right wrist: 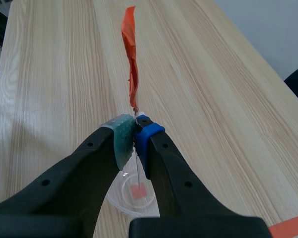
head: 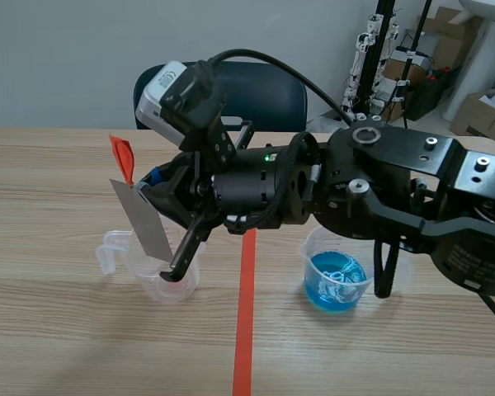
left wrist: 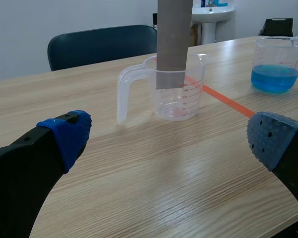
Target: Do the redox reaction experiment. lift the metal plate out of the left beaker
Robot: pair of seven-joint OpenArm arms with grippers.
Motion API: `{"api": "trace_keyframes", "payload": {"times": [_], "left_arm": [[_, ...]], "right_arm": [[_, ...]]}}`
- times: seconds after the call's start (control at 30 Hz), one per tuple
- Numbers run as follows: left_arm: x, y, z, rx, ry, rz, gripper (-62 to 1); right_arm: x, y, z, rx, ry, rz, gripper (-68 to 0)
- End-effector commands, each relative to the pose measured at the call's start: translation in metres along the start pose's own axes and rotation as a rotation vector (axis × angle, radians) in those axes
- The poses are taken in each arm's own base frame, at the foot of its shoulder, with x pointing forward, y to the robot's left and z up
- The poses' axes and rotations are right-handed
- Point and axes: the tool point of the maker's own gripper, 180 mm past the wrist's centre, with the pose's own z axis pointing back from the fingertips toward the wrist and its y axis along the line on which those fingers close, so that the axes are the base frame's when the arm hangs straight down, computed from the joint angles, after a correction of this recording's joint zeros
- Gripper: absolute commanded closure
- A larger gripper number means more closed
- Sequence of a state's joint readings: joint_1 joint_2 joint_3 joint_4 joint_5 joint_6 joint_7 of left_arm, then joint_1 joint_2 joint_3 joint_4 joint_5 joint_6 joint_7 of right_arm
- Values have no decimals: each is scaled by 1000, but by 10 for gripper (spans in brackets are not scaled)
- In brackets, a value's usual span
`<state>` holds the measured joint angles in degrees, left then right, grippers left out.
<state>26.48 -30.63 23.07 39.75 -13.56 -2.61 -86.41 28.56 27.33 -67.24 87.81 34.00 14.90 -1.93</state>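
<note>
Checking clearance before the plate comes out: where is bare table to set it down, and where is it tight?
Bare table lies left of and in front of the left beaker, and between it and the blue-liquid beaker. Crowded: over the left beaker, where the right gripper holds the metal plate.

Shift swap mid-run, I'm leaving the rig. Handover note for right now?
Right jaws: shut on the top of the metal plate, just under its orange tag.
Left jaws: open, empty, low over the table, facing the left beaker.
Plate: tilted, lower end inside the left beaker, off its floor.
Right beaker: holds blue liquid, across the tape line.
Done: plate gripped and partly raised.
Left: lift it clear of the rim.
</note>
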Motion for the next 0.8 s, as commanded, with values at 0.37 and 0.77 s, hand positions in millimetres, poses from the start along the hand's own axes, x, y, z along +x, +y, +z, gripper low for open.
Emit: {"api": "trace_keyframes", "payload": {"times": [0.37,0.77], "left_arm": [[10,3,-1,9,-54,-3,-623],[10,3,-1,10,-54,-3,-623]], "right_arm": [[45,-10,12,-14,-64,37,-19],[76,-24,29,-9,-110,-10,-19]]}}
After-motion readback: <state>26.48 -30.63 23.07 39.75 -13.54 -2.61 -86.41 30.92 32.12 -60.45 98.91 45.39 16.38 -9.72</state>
